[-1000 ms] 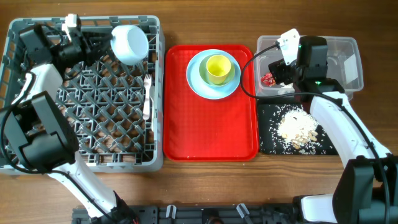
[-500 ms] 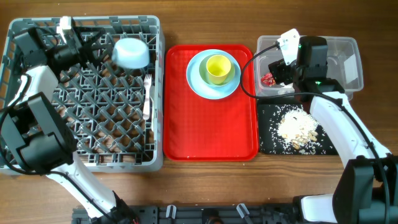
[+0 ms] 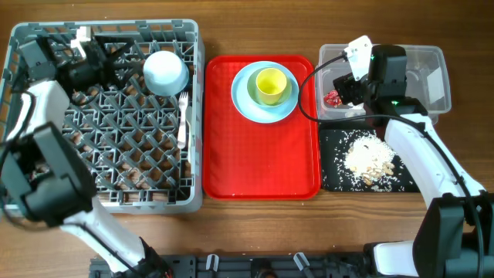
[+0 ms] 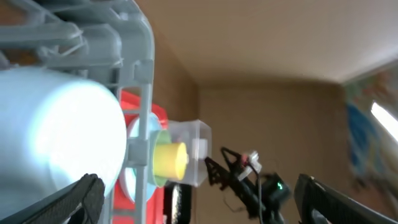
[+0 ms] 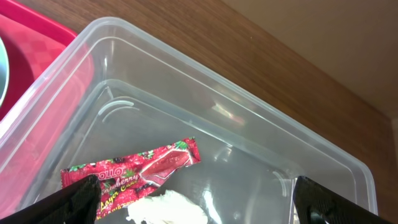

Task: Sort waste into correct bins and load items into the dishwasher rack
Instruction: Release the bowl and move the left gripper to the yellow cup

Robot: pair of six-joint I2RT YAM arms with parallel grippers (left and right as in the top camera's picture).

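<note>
The white-blue bowl (image 3: 165, 72) lies upside down at the back of the grey dishwasher rack (image 3: 23, 154), free of my open left gripper (image 3: 116, 63), which sits just left of it. The bowl (image 4: 56, 130) fills the left side of the left wrist view. A white fork (image 3: 183, 120) lies along the rack's right side. The yellow-green cup (image 3: 271, 85) stands on the pale blue plate (image 3: 244, 104) on the red tray (image 3: 262, 166). My right gripper (image 5: 196, 202) hangs open over the clear tub (image 3: 432, 58), above the red wrapper (image 5: 134, 169) and white napkin (image 5: 165, 208). Food scraps (image 3: 369, 158) lie in the black tray (image 3: 332, 177).
The rack takes the left of the table, the red tray the middle, the clear tub and black tray the right. Both arm bodies reach in from the front edge. Bare wood shows along the front.
My left gripper opened and let go of the bowl, which tipped over to rest upside down in the rack. The right arm has not moved.
</note>
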